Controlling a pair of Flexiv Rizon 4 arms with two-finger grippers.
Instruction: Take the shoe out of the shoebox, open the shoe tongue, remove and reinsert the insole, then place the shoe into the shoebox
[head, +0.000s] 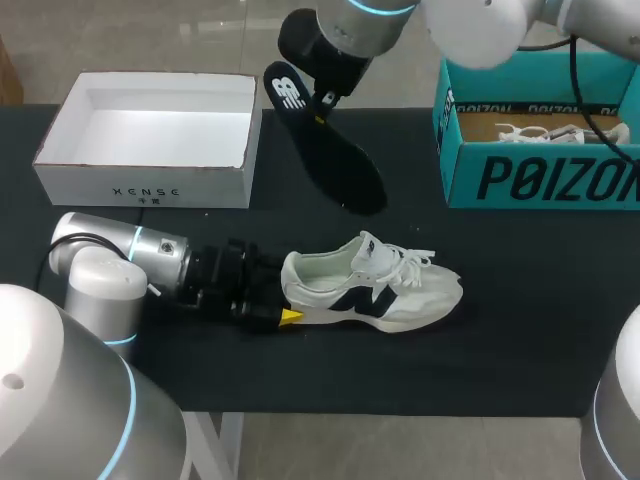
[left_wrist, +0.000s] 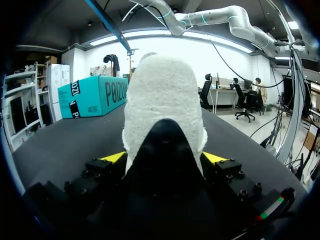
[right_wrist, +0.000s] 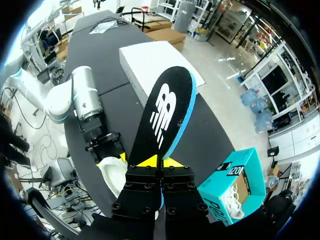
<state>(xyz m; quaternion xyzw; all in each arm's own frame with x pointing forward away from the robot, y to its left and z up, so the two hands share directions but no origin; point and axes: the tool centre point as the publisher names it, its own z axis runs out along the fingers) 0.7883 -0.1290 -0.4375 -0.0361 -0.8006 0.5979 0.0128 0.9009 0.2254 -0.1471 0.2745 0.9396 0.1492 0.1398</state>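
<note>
The black bench (head: 480, 370) carries two open boxes on its far side: a white shoebox (head: 150, 185) at the far left and a teal shoebox (head: 540, 180) at the far right. Inside the teal one lies a second shoe (head: 545, 132), white with laces.

The left arm (head: 110, 265) lies low over the near left part of the bench and points to the right. The right arm (head: 470, 25) comes in from the far right and reaches to the far middle.

The white shoe (head: 375, 290) (left_wrist: 162, 100) with dark side marks rests on its sole on the near middle of the bench, toe to the right, heel to the left. The left jaws are closed on the heel, one yellow tip pressing each side of it.

The black insole (head: 335, 150) (right_wrist: 167, 110) with a blue edge is above the bench, between the two boxes and well apart from the shoe. The right jaws are closed almost fully on the middle part of it, and the insole sticks out from them at a tilt.
</note>
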